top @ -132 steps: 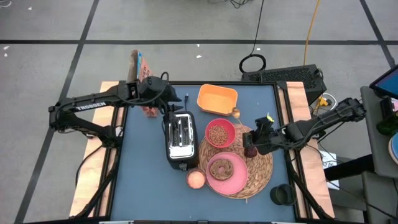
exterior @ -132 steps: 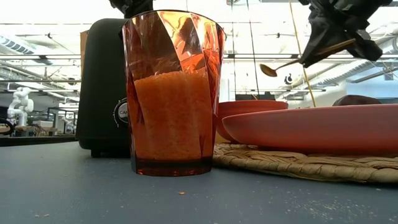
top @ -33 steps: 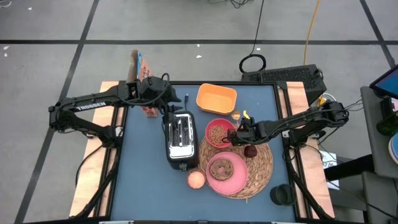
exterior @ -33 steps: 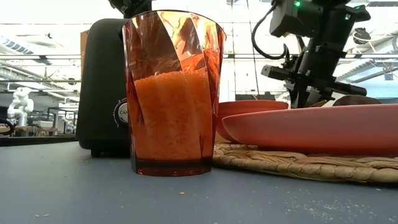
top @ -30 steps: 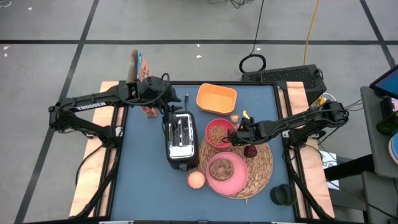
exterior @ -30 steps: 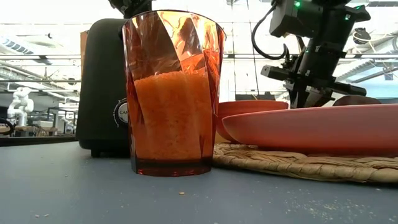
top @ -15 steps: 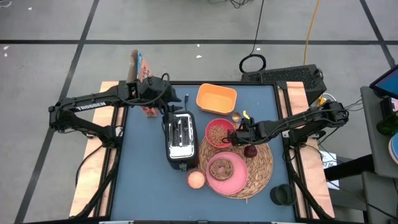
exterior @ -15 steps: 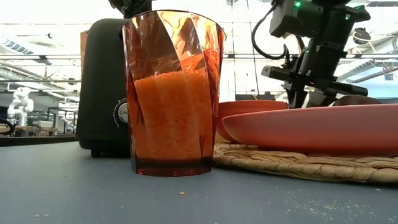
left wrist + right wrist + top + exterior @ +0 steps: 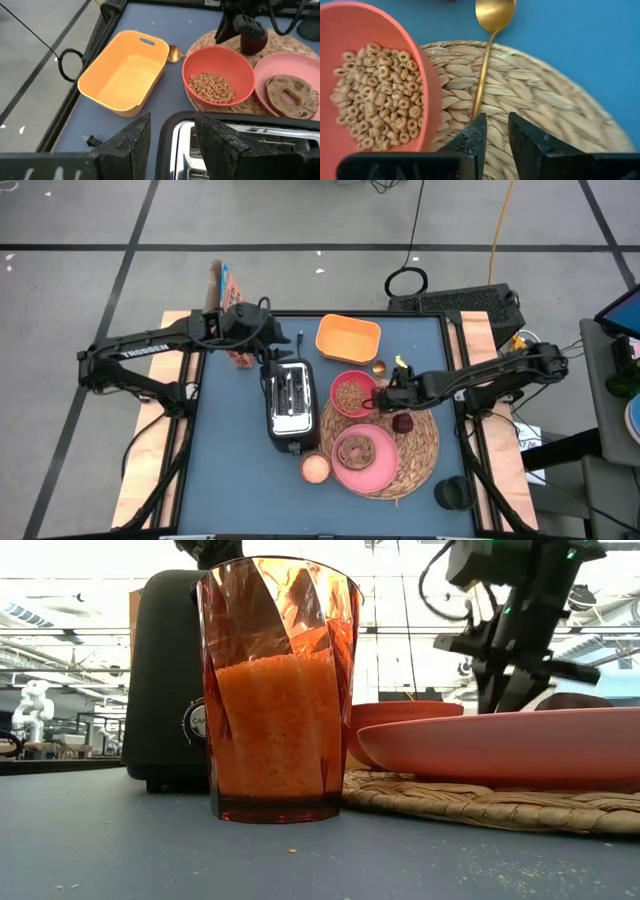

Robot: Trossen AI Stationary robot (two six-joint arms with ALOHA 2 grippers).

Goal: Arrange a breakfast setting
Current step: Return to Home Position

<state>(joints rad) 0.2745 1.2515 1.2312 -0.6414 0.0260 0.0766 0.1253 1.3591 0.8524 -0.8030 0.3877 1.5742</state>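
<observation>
High view: the right pincer [image 9: 384, 399] is hovering over the far part of the woven placemat [image 9: 420, 455], which is lying toward the near right corner of the surface [image 9: 230, 480]. It is hanging between the pink bowl [image 9: 353, 393] and the dark-red fruit [image 9: 403, 422], both sitting on the mat. The pink plate [image 9: 375, 475] is resting on the mat's near side, with the ring-shaped bread [image 9: 355, 450] on it. The gold spoon [image 9: 379, 367] is poking its bowl end off the mat's far edge onto the surface. The left pincer [image 9: 270, 350] is waiting above the far end of the toaster [image 9: 291, 402], just left of the mat.

Low view: an orange cup [image 9: 275, 690] is standing nearest the near edge, with the toaster behind it. The right pincer is pointing down behind the plate's rim.

Left wrist view: the left pincer's fingers are standing apart, gripping nothing, with the toaster under them. An orange tub [image 9: 125, 70] is sitting near the far edge, and the spoon's bowl end is lying just beside it.

Right wrist view: the right pincer's fingers are slightly parted and empty, with bare weave showing between them. The spoon's handle is lying on the mat alongside the bowl, which is holding cereal rings; its end is running out of sight under one fingertip.
</observation>
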